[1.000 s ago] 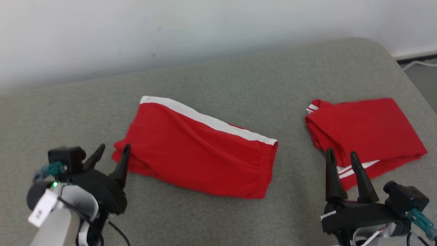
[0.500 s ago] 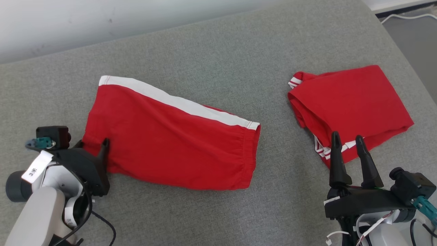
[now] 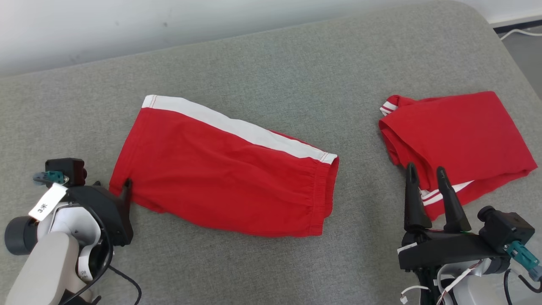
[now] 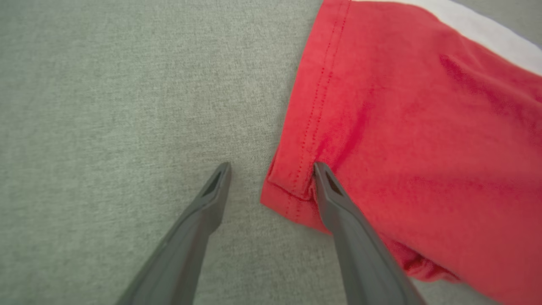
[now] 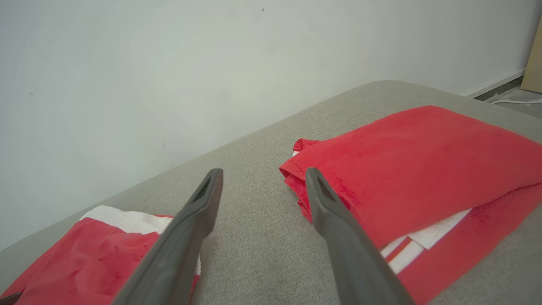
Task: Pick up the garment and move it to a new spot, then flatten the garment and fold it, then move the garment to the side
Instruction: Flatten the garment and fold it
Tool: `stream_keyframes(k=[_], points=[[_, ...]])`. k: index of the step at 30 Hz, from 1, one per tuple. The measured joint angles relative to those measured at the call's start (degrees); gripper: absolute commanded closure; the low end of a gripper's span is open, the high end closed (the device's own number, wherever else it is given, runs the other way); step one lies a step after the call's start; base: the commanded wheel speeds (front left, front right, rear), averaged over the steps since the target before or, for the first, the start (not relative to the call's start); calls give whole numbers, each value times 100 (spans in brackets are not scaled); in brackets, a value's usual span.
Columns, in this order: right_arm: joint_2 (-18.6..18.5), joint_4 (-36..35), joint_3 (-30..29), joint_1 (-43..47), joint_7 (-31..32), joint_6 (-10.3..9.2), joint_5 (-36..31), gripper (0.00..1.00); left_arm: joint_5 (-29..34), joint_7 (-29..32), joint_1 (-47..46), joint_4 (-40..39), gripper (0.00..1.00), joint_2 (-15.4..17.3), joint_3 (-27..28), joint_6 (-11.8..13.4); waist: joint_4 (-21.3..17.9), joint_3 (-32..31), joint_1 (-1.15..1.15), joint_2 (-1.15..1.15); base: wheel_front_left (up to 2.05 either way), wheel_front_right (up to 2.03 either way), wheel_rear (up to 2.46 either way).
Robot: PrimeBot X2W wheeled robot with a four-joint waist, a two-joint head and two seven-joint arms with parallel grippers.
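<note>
Folded red shorts [image 3: 228, 178] flat at middle of grey cushion [image 3: 296, 63]. Spread left gripper [image 4: 271, 169] straddles their left hem corner, 1 finger over cloth. Spread right gripper [image 3: 425, 171] empty, beside 2nd red garment [image 3: 457, 135].

You have open cushion [image 3: 360, 199] between the flat shorts [image 3: 220, 182] at mid-surface and the folded red garment [image 3: 461, 135] by the right edge. The far strip runs free to the wall [image 3: 127, 25]. Near the left edge, the left gripper [image 4: 272, 166] straddles the shorts' corner, seemingly touching.
</note>
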Motion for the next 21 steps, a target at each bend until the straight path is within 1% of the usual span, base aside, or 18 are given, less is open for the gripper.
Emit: stream_keyframes(k=[4,9,10,11,13,17,21], points=[[1,27,80,-11,1,1,-7,0,-29,70,5,49,0,-13,-14,-20,60,-42,0,0,0,0,0],[1,75,111,-15,1,3,-9,0,-165,121,1,93,0,-94,-12,-170,53,-42,0,0,0,0,0],[1,81,115,-15,1,3,-16,0,-176,121,0,100,70,-97,-11,-201,45,-41,0,0,0,0,0],[1,86,116,-15,1,3,-42,0,-188,130,-1,111,100,-97,-14,-225,38,-41,0,0,0,0,0],[1,97,118,-15,1,3,-47,0,-232,181,-2,126,100,-121,-20,-321,21,-38,0,0,0,0,0],[-7,121,132,-15,8,10,-51,0,-274,259,-16,138,100,-147,-14,-370,1,-33,-1,-1,0,0,0],[-91,222,361,-16,213,124,-149,0,-379,297,-37,148,100,-148,-11,-405,7,-26,0,-1,0,0,0]])
